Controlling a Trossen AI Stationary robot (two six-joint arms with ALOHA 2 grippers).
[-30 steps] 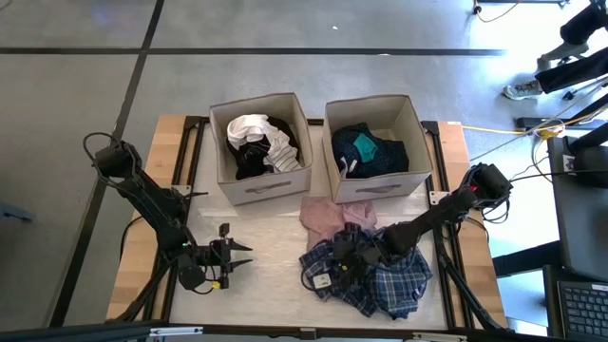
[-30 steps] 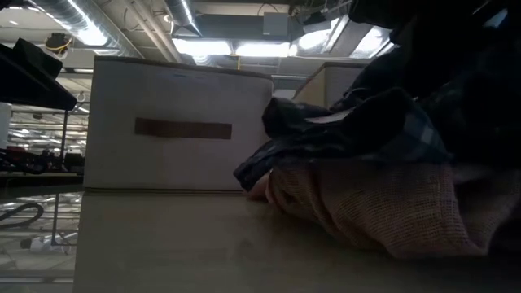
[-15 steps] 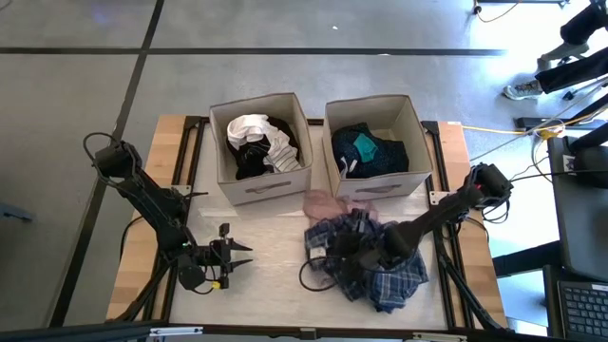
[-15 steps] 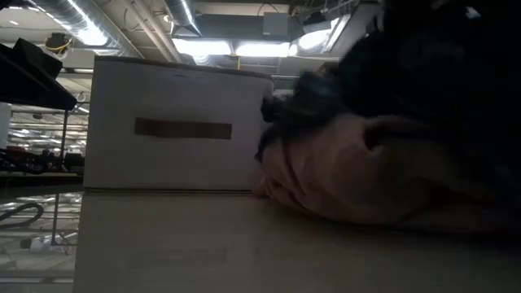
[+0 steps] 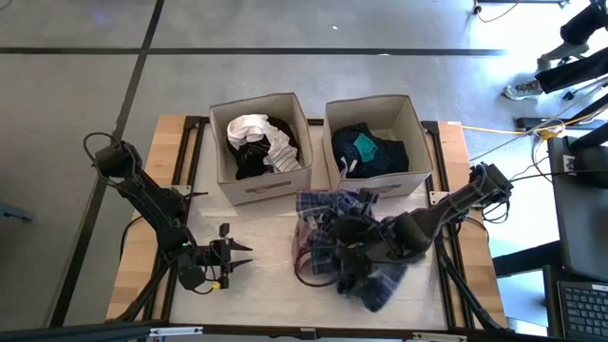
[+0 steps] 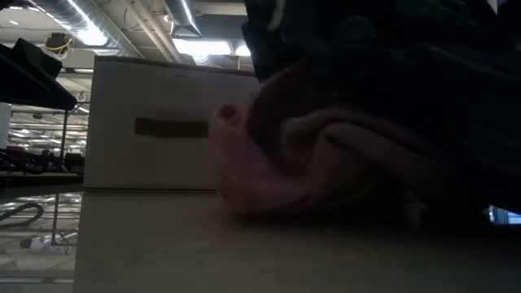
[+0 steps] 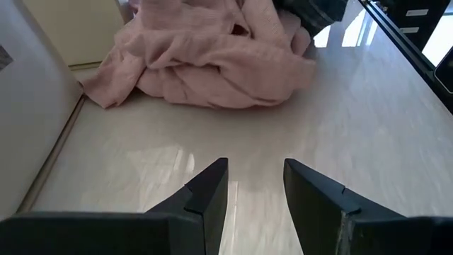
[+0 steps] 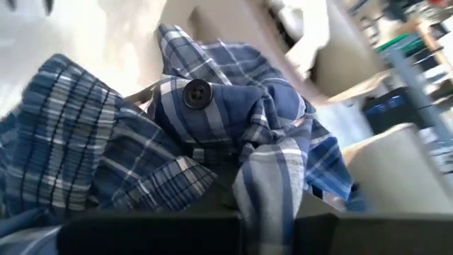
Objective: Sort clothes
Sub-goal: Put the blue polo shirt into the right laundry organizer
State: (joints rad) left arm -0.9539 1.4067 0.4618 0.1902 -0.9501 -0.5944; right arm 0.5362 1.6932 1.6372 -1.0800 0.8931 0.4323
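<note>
High view shows the right end effector [image 5: 353,249] pinched shut on the blue-plaid shirt [image 5: 347,233], lifted in a bunch over the worktop [image 5: 256,275] just in front of the two beige boxes [image 5: 261,180]. My worry is the dusty-pink garment [image 7: 212,57]: it lies touching the shirt from below, and if a fold is caught it could ride along into the wrong box. The shirt also hangs wide and loose, so a trailing tail or sleeve might snag the near wall of the right box [image 5: 380,185] or drape over its rim instead of dropping in. A pinch on one bunched fold could also slip.

The shirt is crumpled, navy and pale-blue checks, with a dark button [image 8: 197,93] showing in the right wrist view. The pink piece looks soft, wrinkled and heaped. The left end effector [image 5: 228,255] waits near the worktop's front-left, fingers parted, holding nothing.
</note>
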